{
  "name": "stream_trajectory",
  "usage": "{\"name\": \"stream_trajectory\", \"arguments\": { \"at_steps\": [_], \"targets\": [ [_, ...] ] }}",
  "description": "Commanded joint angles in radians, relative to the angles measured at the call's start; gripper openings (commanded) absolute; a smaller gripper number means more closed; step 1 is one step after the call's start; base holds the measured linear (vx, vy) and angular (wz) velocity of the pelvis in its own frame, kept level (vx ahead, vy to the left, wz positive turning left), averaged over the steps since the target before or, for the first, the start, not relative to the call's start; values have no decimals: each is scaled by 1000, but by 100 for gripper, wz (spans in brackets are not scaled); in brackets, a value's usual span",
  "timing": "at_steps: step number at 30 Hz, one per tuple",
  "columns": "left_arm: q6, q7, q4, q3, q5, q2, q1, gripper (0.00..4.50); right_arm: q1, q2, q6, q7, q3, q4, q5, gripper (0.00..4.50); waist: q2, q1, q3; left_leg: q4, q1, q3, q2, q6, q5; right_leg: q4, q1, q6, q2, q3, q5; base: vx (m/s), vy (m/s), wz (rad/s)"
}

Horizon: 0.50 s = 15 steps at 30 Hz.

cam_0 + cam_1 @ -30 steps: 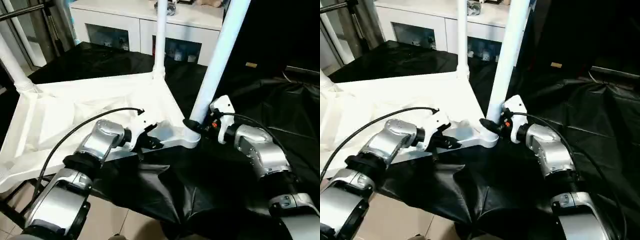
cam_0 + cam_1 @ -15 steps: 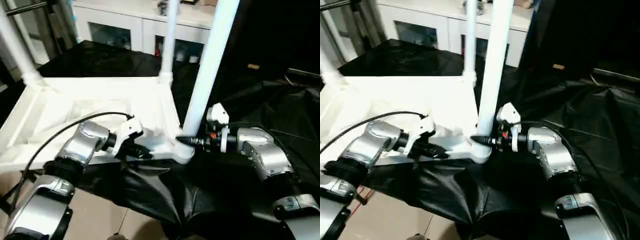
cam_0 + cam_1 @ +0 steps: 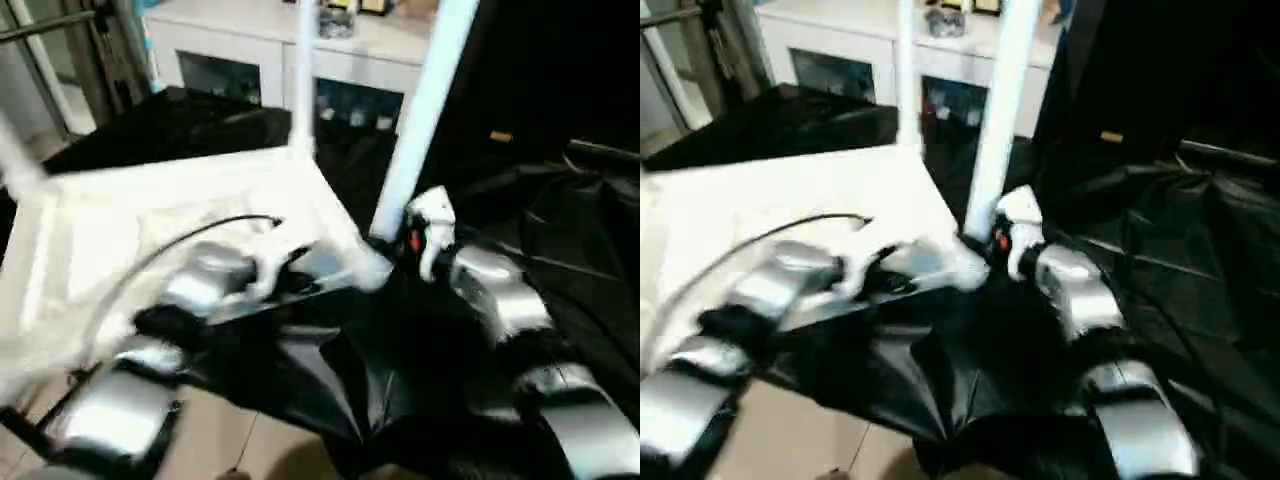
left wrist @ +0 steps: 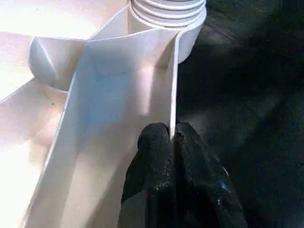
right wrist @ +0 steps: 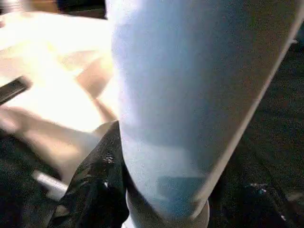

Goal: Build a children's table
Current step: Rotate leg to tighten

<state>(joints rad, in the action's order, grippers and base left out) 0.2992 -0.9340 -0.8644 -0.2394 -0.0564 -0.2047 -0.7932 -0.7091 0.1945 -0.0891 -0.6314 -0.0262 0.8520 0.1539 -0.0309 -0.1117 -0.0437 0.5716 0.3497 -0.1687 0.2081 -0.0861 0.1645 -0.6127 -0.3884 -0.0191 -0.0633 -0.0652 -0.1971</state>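
The children's table lies upside down on black cloth, its white ribbed underside (image 3: 130,215) facing up. A white leg (image 3: 422,110) stands in the near right corner socket (image 4: 166,12). Another leg (image 3: 304,70) rises at the far corner, and a third (image 3: 14,160) shows at the far left. My left gripper (image 4: 173,135) is shut on the thin rim wall (image 4: 174,80) just short of that socket. My right gripper (image 3: 388,243) grips the near leg (image 5: 190,90) low down, one black finger (image 5: 99,180) against its side.
A white glass-door cabinet (image 3: 240,55) stands behind the work. Black cloth (image 3: 560,220) covers the surface and hangs over its near edge. Bare floor (image 3: 225,440) shows below the edge. A black cable (image 3: 190,235) runs along my left forearm.
The table and my arms have shifted and blurred, so they have moved. Both grippers keep their holds on the rim and the leg. The tabletop's near corner looks slightly turned.
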Motion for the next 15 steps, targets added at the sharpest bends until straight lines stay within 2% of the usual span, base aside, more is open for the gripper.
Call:
{"name": "stream_trajectory", "arguments": {
  "at_steps": [1,3,9,12,15],
  "targets": [
    [19,113,45,49,20,67,-83,0,31,-44,-107,88,-20,166,-33,186,13,0,50,-70,-10,7,21,-16,310,94,33,-178,-81,46,-326,0,0,0],
    [42,153,45,40,13,111,-87,0,6,-65,-115,127,-6,211,-28,186,13,1,52,-69,-14,5,22,-17,311,90,32,-192,-78,46,-287,0,0,0],
    [44,154,41,20,10,136,-76,0,-31,-88,-117,134,9,266,-39,186,11,-3,55,-67,-5,3,20,9,253,82,43,-209,-76,45,-174,0,0,0],
    [50,154,42,22,5,125,-76,0,-49,-91,-103,135,5,290,-51,186,9,-1,50,-71,-8,4,20,4,298,92,41,-191,-79,44,-269,0,0,0],
    [52,161,40,25,3,122,-77,0,-56,-92,-96,133,2,304,-62,186,11,2,49,-75,-9,7,22,-3,323,97,37,-175,-80,44,-323,0,0,0]
  ]
}}
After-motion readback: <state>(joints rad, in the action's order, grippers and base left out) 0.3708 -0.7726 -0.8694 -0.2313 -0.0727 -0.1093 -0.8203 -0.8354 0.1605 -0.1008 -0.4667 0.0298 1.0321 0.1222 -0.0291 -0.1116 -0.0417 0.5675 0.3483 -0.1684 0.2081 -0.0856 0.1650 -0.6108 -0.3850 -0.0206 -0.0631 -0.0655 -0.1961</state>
